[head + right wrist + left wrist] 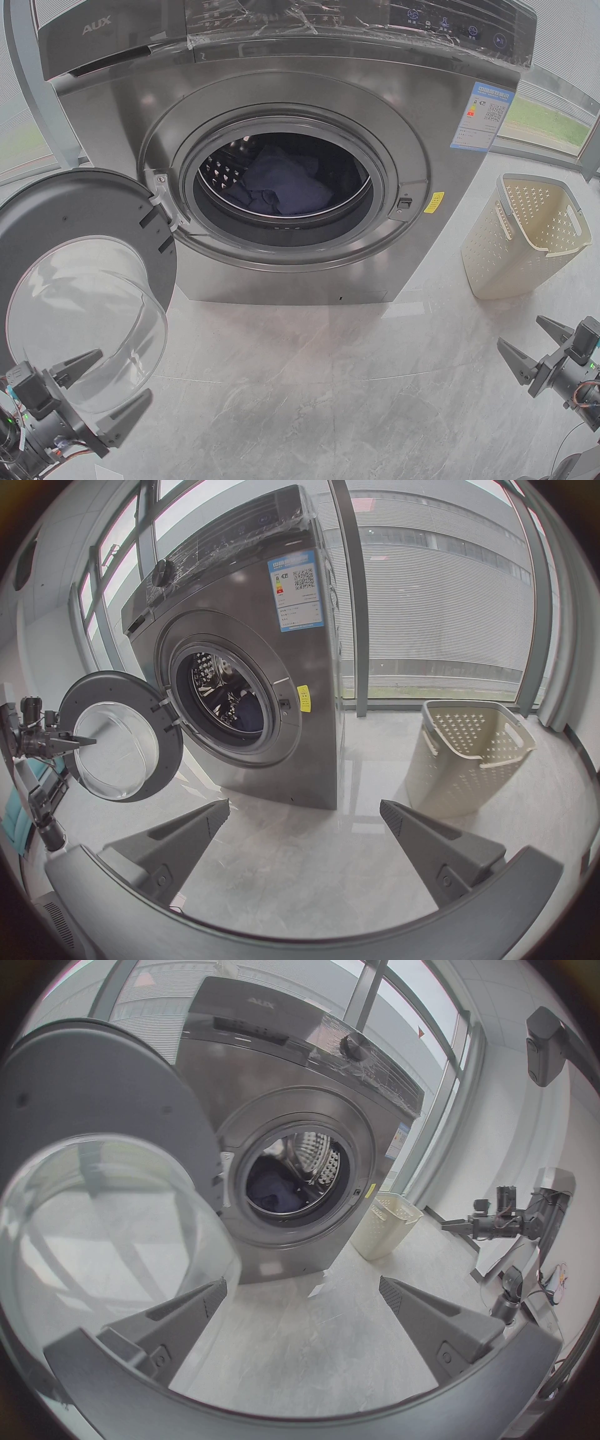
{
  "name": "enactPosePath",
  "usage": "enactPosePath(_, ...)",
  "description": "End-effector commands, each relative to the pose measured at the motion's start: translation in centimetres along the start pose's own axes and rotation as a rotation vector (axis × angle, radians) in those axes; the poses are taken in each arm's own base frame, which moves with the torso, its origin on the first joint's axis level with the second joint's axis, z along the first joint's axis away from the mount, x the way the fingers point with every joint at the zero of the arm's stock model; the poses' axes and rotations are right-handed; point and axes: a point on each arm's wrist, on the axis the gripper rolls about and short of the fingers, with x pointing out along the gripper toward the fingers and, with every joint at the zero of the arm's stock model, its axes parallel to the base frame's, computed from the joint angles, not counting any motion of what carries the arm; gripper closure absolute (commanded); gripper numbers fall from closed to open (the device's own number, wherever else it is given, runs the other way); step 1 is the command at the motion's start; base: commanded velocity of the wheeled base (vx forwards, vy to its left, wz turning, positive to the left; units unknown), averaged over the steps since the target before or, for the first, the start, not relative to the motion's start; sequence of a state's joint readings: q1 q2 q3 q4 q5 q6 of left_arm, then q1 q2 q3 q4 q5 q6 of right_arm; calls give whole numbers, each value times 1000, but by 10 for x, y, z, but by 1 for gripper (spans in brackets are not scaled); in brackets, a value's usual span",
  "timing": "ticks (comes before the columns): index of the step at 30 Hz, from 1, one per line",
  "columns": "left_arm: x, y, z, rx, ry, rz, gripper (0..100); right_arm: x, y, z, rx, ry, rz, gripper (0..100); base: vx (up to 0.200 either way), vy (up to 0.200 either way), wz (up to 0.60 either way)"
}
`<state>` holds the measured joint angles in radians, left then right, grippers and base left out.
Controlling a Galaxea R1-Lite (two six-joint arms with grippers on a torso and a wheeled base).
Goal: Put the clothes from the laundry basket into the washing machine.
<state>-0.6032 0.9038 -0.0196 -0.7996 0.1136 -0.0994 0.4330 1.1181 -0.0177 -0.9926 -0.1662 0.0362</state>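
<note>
Two grippers, one machine, one basket and one load of cloth, listed as seen from the head view.

1. Washing machine (412,106): grey-silver front loader across the upper centre of the frame. Its round door (75,206) is swung wide open at the left middle, with the clear glass bowl (81,312) bulging outward. A blue-and-white label (481,115) sits at the upper right of the front panel. A small yellow sticker (434,202) sits just beside the latch.

2. Clothes (284,184): dark blue cloth, bunched, lying inside the drum (219,169) toward its lower back. Whether this is one garment or several cannot be told.

3. Laundry basket (494,256): cream perforated plastic, upright on the floor at the right middle of the frame. It stands near the machine's right corner but apart from it. Its bottom is hidden behind the rim.

4. Left gripper (125,374): lower left corner, close before the door's glass bowl. Its jaws are spread wide with nothing between them.

5. Right gripper (519,330): lower right edge, below the basket in the frame and apart from it. Its jaws are likewise released and hold nothing.

6. Floor (325,387): pale grey marbled tile across the lower half of the frame.
</note>
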Motion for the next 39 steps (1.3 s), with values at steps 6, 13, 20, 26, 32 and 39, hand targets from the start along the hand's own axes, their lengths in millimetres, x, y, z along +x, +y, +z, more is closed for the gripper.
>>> enactPosePath(6, -62, 11, 11, -8, -264, 193, 0, -74, -21, -21, 9, -18, -193, 0, -100, 0, 0)
enactPosePath(13, -85, 12, -38, -17, -156, 204, 0, -109, -21, -26, 20, -173, -305, 0, -114, 0, 0)
enactPosePath(20, -97, 10, -55, -5, -173, 348, 0, -130, -15, -69, 21, -128, -380, 0, -57, 0, 0)
enactPosePath(26, -96, 8, -64, 11, -110, 533, 0, -134, -13, -71, 63, -125, -382, 0, 0, 0, 0)
enactPosePath(32, -100, 2, -66, 124, -152, 463, 0, -131, -11, -76, -19, -106, -261, 0, 0, 0, 0)
enactPosePath(39, -101, 4, -67, 97, -148, 562, 0, -131, -11, -76, -31, -104, -277, 0, 0, 0, 0)
